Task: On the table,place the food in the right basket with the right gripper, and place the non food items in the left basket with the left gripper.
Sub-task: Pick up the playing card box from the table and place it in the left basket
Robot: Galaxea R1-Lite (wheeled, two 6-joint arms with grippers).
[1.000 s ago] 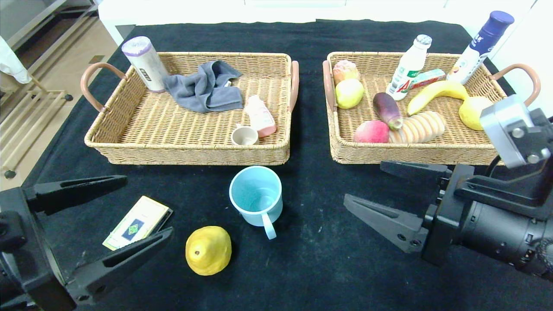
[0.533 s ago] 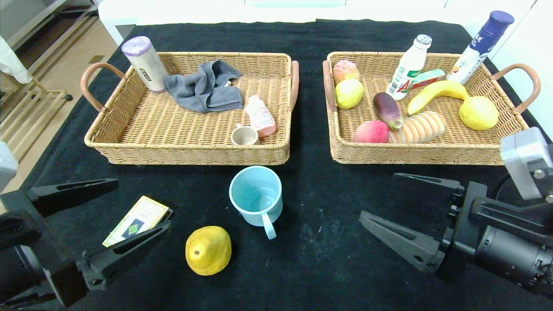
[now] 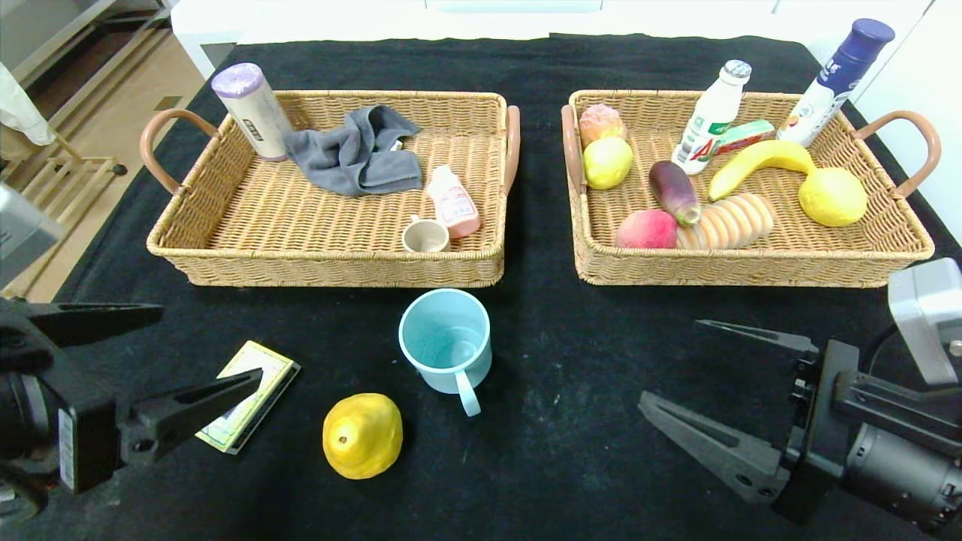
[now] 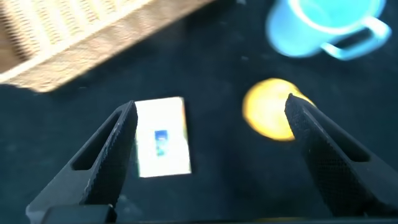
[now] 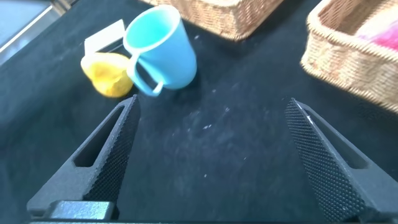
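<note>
With three items left on the table, the left gripper [image 3: 199, 349], fingers spread and empty, hovers beside the card box [image 3: 248, 395], which it must straddle and clamp; the right gripper [image 3: 703, 387] waits open, well to the right of the cup [image 3: 446, 346] and the pear [image 3: 362, 436].

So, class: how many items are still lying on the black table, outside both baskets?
3. The card box lies at front left, the yellow pear just right of it, and the blue mug stands in front of the left basket. None seems hidden.
</note>
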